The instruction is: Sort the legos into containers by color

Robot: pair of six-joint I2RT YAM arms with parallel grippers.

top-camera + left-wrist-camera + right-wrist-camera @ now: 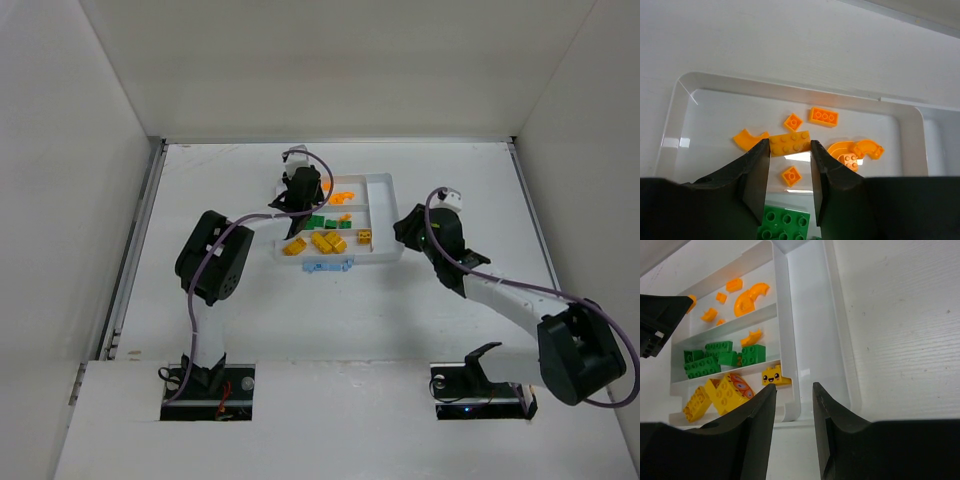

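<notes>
Left wrist view puts my left pincer [790,150] low over the far section [710,115] of the tray [380,200]. Its jaws pinch a long orange brick [790,142] by its two ends. Other orange pieces [823,116] lie loose on the floor of that section. I read this as the drop-off step: the brick hangs over the right colour and only needs letting go. The next move is to spread the jaws, then lift straight up so the tips drag no neighbour along.

My right pincer [794,386] hovers spread and empty at the tray's right end, by the narrow crosswise section [807,315], which looks bare. From there I see green bricks [715,356] in the middle section and yellow bricks [720,392] in the near one.

Two things look unfinished. A stray orange piece [753,337] sits in with the greens. In the top external view, a light blue piece [330,267] lies on the surface [250,330] against the tray's near rim. I judge the sort nearly done, with those two as the next picks, the blue one probably for the crosswise section.
</notes>
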